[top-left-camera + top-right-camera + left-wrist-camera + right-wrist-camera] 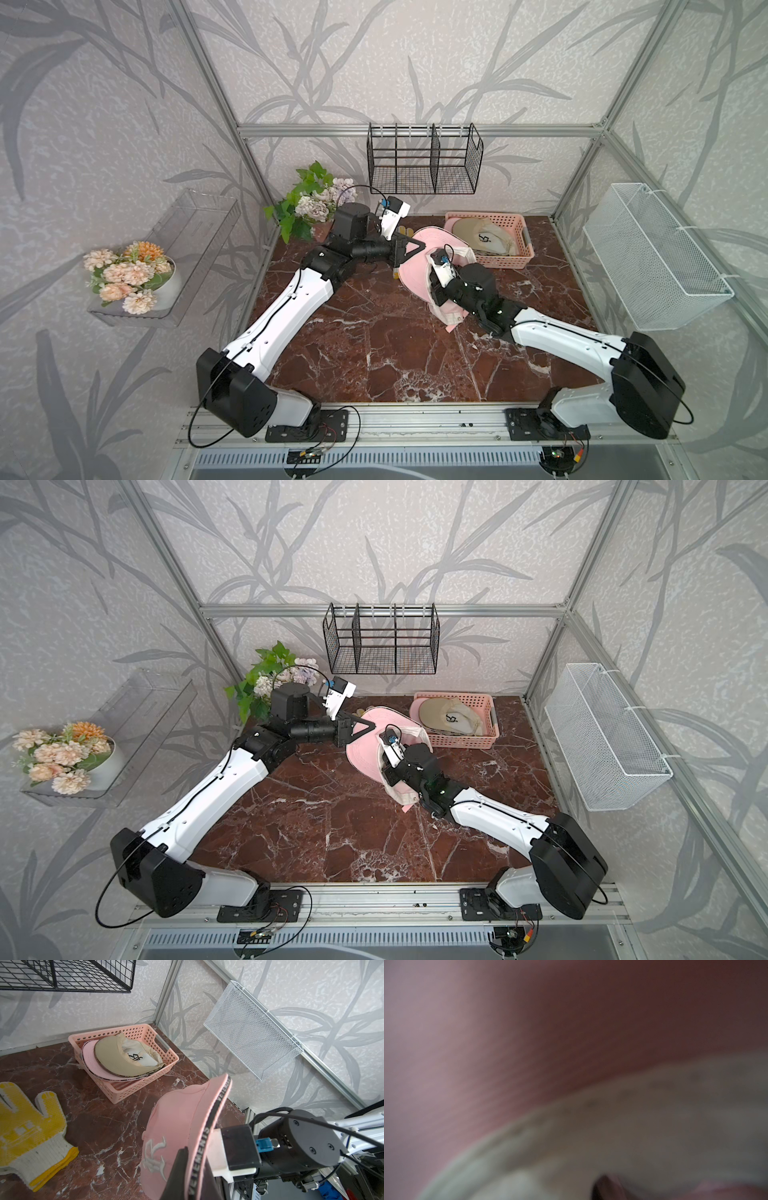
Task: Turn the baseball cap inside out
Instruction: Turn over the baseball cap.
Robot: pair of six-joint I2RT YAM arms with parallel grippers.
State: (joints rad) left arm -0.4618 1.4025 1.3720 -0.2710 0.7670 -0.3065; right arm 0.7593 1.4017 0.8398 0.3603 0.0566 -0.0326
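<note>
The pink baseball cap (415, 266) (360, 754) is held up off the marble table at the back middle. My left gripper (415, 249) (195, 1167) is shut on its brim, whose black lettered edge band runs between the two dark fingers. The embroidered crown front (155, 1157) faces the left wrist camera. My right gripper (435, 293) (390, 773) reaches into the cap's white-lined inside, its tips buried in cloth. The right wrist view is filled with blurred pink fabric (529, 1022) and pale lining (633, 1115), and only one dark fingertip (606, 1188) shows.
A pink plastic basket (503, 262) with a beige cap (482, 239) stands just behind the arms. A yellow-and-white work glove (27, 1126) lies on the table near the left gripper. Flowers (311, 203), a black wire rack (424, 166) and a white mesh basket (656, 257) line the walls.
</note>
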